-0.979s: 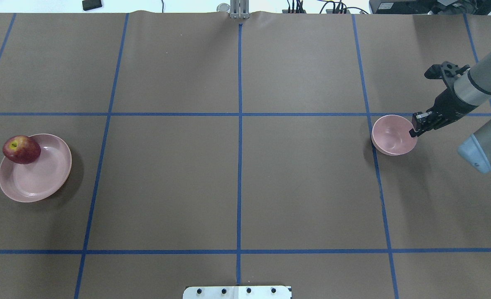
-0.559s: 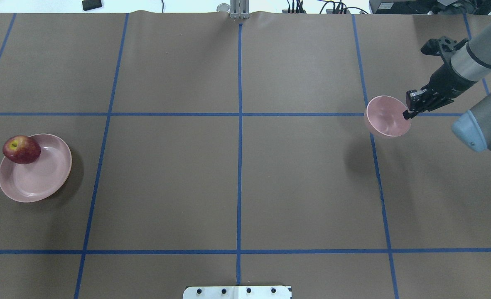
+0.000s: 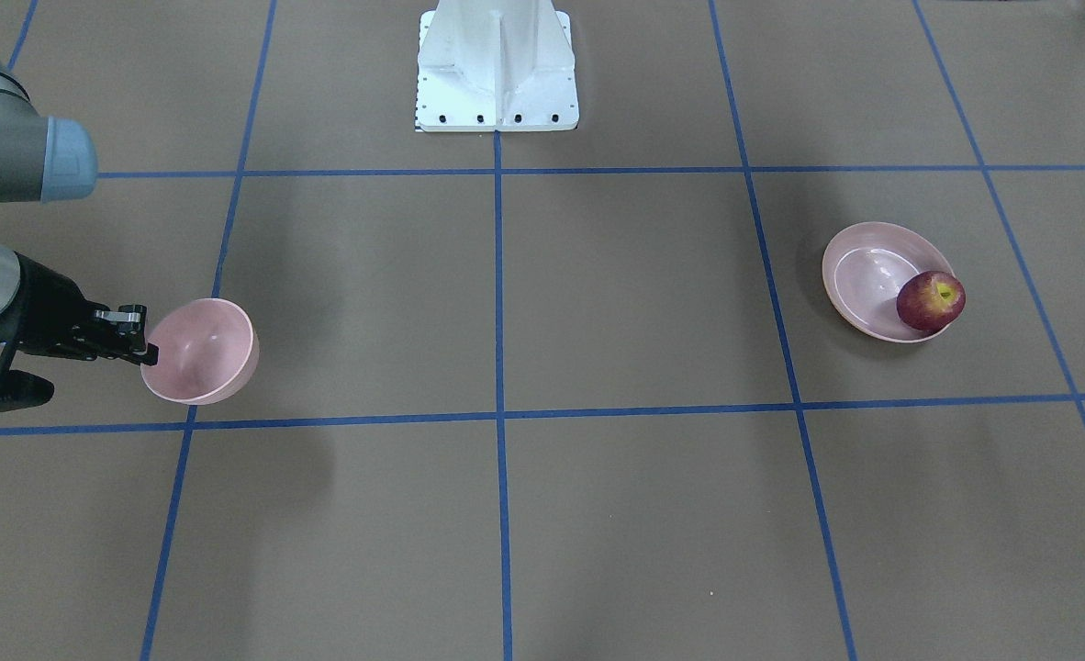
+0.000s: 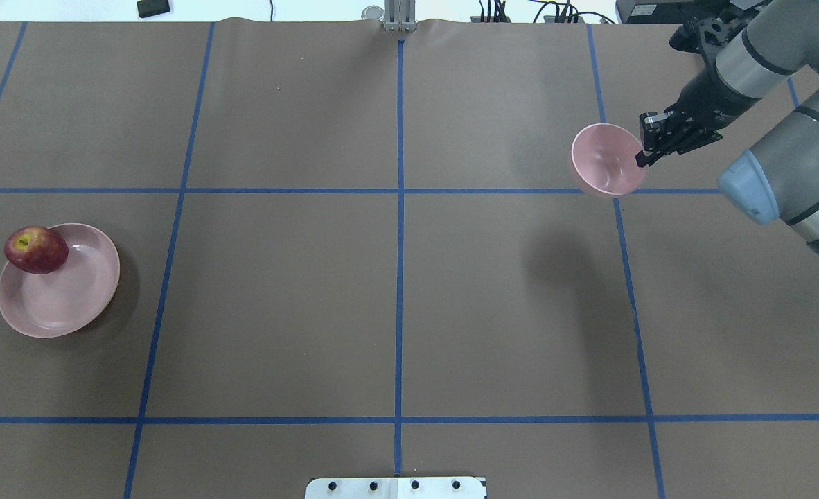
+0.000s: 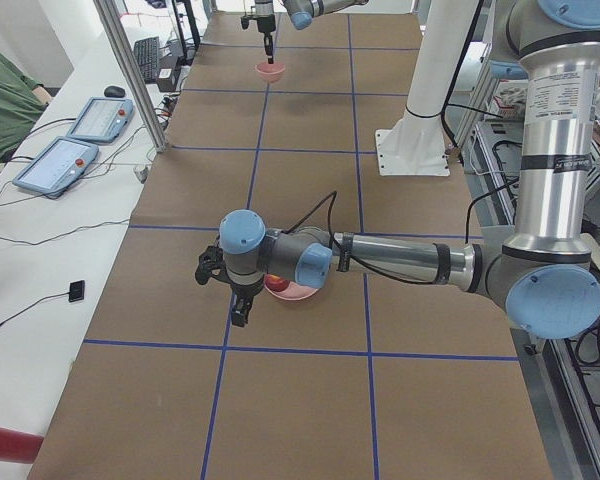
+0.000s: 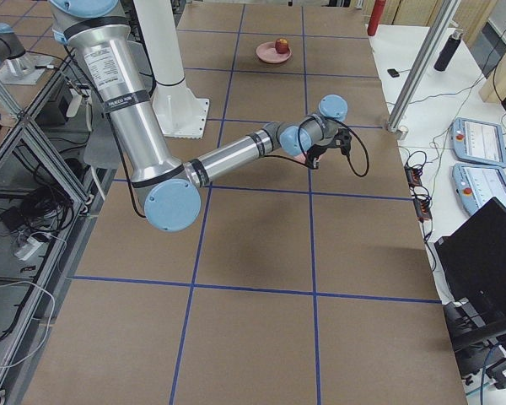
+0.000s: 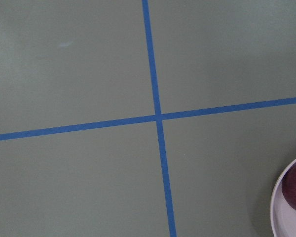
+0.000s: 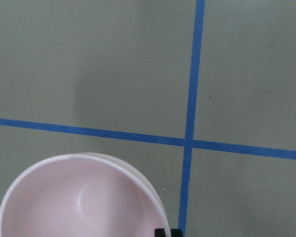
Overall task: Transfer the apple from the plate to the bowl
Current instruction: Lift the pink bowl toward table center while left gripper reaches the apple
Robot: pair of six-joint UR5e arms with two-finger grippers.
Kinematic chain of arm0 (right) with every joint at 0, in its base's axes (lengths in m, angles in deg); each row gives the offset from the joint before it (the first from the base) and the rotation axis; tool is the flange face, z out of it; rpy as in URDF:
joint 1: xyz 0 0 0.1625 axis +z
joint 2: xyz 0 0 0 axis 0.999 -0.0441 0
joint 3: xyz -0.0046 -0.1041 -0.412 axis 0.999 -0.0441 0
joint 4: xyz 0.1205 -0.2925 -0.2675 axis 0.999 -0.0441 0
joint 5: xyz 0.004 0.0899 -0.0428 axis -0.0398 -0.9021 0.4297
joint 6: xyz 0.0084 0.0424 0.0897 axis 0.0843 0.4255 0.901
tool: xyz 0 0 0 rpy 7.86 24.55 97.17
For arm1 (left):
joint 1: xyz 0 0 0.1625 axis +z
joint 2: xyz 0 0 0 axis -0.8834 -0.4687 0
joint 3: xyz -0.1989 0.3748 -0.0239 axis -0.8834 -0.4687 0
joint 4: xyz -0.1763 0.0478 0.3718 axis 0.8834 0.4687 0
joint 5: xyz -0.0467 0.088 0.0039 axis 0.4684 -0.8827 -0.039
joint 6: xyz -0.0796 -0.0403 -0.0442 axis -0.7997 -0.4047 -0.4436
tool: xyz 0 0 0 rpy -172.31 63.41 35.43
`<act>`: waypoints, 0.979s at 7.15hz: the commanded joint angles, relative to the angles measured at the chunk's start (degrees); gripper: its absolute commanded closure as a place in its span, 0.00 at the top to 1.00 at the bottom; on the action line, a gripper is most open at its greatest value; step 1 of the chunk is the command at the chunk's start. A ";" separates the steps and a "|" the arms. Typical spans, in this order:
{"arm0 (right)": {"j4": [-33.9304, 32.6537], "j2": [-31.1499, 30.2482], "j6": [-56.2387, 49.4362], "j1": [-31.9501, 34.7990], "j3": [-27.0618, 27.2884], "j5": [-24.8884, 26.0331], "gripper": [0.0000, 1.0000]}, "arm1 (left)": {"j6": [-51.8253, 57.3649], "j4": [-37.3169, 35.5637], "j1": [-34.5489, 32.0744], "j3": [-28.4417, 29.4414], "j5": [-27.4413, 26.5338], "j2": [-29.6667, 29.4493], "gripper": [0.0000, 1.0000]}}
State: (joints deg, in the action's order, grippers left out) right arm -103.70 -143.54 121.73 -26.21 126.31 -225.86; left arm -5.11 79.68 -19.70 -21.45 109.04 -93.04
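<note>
The dark-red apple (image 4: 35,249) sits on the far-left rim of the pale-pink plate (image 4: 70,298) at the table's left side. Both also show in the front view: the apple (image 3: 930,300) and the plate (image 3: 859,271). My right gripper (image 4: 641,158) is shut on the rim of the small pink bowl (image 4: 605,161) and holds it in the air over the table's right side; the front view shows this gripper (image 3: 146,352) and the bowl (image 3: 205,353) too. My left gripper (image 5: 240,310) hangs near the plate; I cannot tell whether it is open or shut.
The brown table has blue tape grid lines. The white robot base (image 3: 497,69) stands at the middle of the near edge. The bowl's shadow (image 4: 562,260) falls on the table below it. The left wrist view catches the plate's edge (image 7: 281,212).
My right gripper has lifted the bowl off the table and carried it away from the robot and toward the table's middle. The apple and plate have not moved.
</note>
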 commanded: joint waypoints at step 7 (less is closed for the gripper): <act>-9.44 10.33 11.19 -5.70 3.89 3.73 0.00 | -31.70 4.03 19.69 -2.59 -5.58 -2.38 0.98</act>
State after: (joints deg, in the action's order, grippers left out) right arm -112.85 -135.12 129.35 -30.19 129.98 -223.03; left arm -36.62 83.70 -0.64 -24.78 103.85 -95.39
